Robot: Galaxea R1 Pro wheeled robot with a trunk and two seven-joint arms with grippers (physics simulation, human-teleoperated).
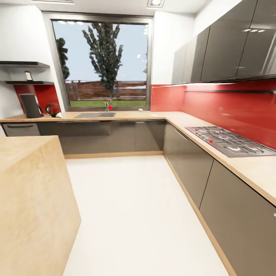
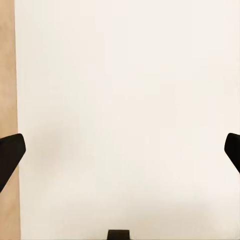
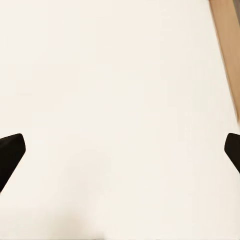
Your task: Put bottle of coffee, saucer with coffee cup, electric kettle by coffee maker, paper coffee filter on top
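The dark coffee maker (image 1: 30,105) stands on the far countertop (image 1: 130,115) at the back left. Right beside it sits the black electric kettle (image 1: 52,110), with a small white object (image 1: 59,115) at its base. A small bottle (image 1: 28,75) rests on the wall shelf (image 1: 28,82) above them. My left gripper (image 2: 120,155) is open, its fingertips wide apart over the white floor. My right gripper (image 3: 120,155) is open too, also above bare floor. Saucer, cup and filter cannot be made out.
A wooden island (image 1: 30,191) is close at my left. A counter with a gas hob (image 1: 228,141) runs along the right wall. A sink (image 1: 95,114) lies under the window. White floor (image 1: 134,214) stretches ahead between them.
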